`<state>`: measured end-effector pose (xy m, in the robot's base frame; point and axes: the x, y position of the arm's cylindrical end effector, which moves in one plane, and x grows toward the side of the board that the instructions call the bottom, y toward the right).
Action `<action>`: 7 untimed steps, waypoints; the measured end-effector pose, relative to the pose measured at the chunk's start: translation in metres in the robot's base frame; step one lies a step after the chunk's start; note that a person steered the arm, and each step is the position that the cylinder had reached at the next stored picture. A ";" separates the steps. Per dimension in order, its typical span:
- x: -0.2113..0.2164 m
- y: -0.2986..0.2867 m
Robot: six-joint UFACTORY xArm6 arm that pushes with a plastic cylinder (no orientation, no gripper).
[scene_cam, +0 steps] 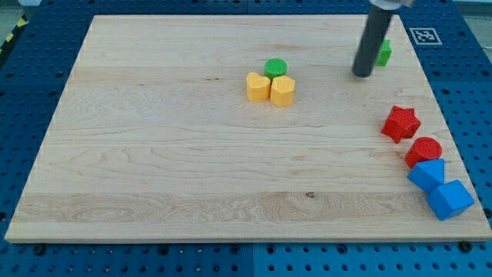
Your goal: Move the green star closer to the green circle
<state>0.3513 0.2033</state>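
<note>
The green circle (275, 67) sits near the board's middle top, touching two yellow blocks below it. The green star (383, 52) lies near the view's top right and is mostly hidden behind my dark rod, so only its right part shows. My tip (361, 74) rests on the board just to the left of and slightly below the green star, between it and the green circle.
A yellow heart-like block (257, 87) and a yellow hexagon-like block (283, 91) sit under the green circle. Along the right edge lie a red star (400, 123), a red circle (423, 151) and two blue blocks (427, 175) (450, 199). The wooden board (154, 154) lies on a blue pegboard.
</note>
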 end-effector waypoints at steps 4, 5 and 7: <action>-0.072 0.051; -0.074 0.020; -0.074 -0.051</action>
<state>0.2777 0.1526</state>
